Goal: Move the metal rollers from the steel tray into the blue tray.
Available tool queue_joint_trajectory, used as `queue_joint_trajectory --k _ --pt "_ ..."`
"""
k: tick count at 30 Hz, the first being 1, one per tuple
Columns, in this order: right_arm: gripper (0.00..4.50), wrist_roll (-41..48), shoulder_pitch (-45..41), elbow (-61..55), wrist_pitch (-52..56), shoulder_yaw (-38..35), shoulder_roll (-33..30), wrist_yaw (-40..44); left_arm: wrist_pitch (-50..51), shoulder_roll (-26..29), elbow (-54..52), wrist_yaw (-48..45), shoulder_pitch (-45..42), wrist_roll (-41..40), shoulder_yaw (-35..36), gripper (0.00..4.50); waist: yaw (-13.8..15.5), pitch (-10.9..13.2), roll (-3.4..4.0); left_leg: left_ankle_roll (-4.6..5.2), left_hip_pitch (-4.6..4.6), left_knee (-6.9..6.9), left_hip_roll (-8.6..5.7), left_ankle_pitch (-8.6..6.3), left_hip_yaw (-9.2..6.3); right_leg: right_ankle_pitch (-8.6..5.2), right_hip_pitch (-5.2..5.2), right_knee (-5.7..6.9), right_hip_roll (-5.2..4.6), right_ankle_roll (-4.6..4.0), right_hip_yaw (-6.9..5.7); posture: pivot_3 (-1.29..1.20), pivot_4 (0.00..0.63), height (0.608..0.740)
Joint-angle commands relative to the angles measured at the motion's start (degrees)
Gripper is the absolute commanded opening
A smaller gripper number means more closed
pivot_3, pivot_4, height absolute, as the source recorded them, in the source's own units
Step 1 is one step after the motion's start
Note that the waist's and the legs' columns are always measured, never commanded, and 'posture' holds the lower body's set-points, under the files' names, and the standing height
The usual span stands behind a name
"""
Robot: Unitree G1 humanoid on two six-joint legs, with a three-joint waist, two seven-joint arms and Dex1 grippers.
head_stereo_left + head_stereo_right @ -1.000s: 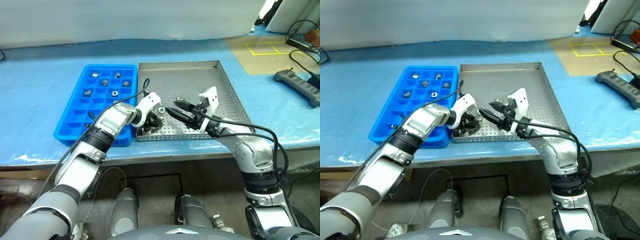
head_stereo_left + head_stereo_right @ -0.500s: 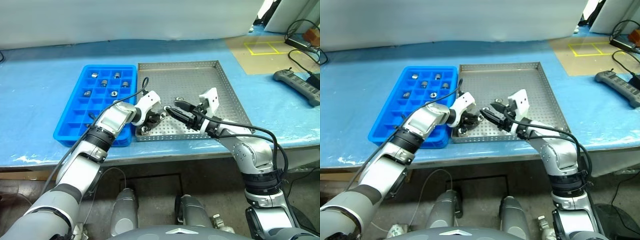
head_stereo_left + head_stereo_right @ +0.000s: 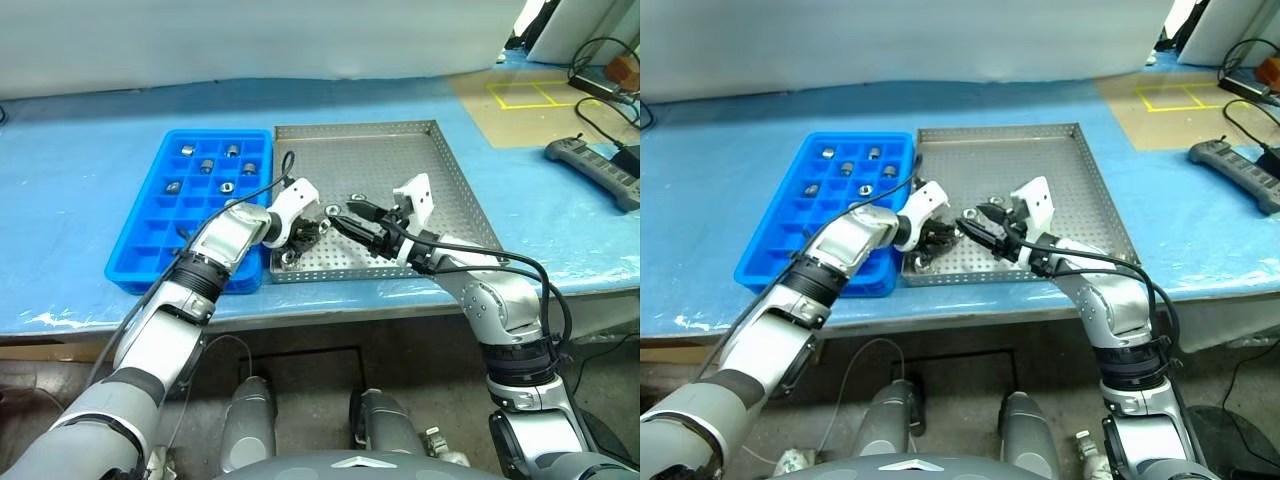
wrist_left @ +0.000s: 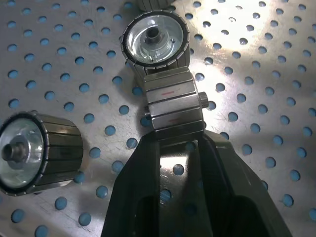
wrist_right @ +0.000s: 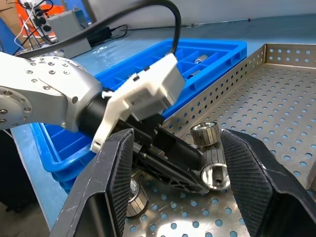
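we see left claw (image 4: pixel 175 148) clamped on a metal roller (image 4: pixel 165 74) near steel tray (image 3: pixel 440 160) front-left corner, ready for blue tray (image 3: pixel 140 250); right claw (image 5: pixel 177 182) gapes empty alongside.

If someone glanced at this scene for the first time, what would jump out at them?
The left gripper, shut on a metal roller, sits low over the steel tray near its front left corner. The right gripper hangs open right beside it. To the left, the bright blue tray already holds several rollers.
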Motion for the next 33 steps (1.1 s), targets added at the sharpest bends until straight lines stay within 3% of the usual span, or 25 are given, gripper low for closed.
queue_joint_trajectory --k 1,6,11,15,21,26,33 --pt "2.89 1.58 -2.12 -1.34 -0.77 -1.36 0.24 0.95 -2.04 1.04 -2.94 -3.84 -2.27 -5.07 6.2 0.79 0.05 0.0 0.0 0.02 -0.04 0.0 -0.01 -0.01 0.0 0.0 -0.04 0.0 0.0 0.0 0.0 -0.15 0.15 0.74" --pt "2.89 4.73 -3.74 -1.81 0.54 -3.55 -0.74 3.47 -5.42 6.18 -5.0 -14.44 -0.69 -8.21 7.57 0.79 0.14 0.01 0.01 0.08 -0.05 -0.01 -0.01 -0.05 0.01 -0.02 -0.05 -0.04 -0.01 -0.03 -0.01 -0.13 0.15 0.74" --pt "2.89 15.03 -7.31 -1.93 6.81 -9.39 -1.58 5.15 -7.88 11.23 -6.71 -23.92 3.05 -12.01 9.25 0.79 0.15 0.02 0.03 0.09 -0.02 -0.03 -0.01 -0.06 0.03 -0.03 -0.04 -0.05 -0.02 -0.05 0.01 -0.12 0.15 0.74" --pt "2.89 21.13 -9.09 0.04 10.74 -13.12 -1.2 3.63 -9.02 10.11 -9.24 -25.23 4.76 -15.69 11.97 0.79 0.75 0.04 0.06 0.08 -0.02 -0.04 -0.01 -0.05 0.07 -0.03 -0.04 -0.02 -0.03 -0.06 -0.02 -0.11 0.15 0.74" --pt "2.89 15.58 -3.84 -5.38 10.16 -3.15 -8.06 10.41 -6.47 8.51 -13.33 -25.53 5.57 -19.59 12.87 0.79 1.66 0.05 0.07 0.05 -0.01 -0.06 -0.02 -0.04 0.14 -0.04 -0.01 -0.03 -0.07 -0.05 -0.04 -0.11 0.15 0.74" --pt "2.89 18.77 -3.74 -3.48 11.09 -5.83 -7.34 9.95 -6.72 7.84 -16.91 -25.17 6.18 -20.84 13.12 0.79 1.54 0.05 0.08 0.05 0.0 -0.05 -0.01 -0.04 0.12 -0.04 -0.03 0.0 -0.06 -0.05 0.0 -0.11 0.15 0.74" --pt "2.89 25.69 -6.26 1.5 13.61 -13.56 -2.29 2.67 -7.22 7.65 -18.16 -24.04 7.24 -20.41 12.86 0.79 1.57 0.05 0.08 0.05 0.02 -0.04 0.0 -0.03 0.13 -0.04 -0.04 0.02 -0.04 -0.05 0.0 -0.1 0.15 0.74"
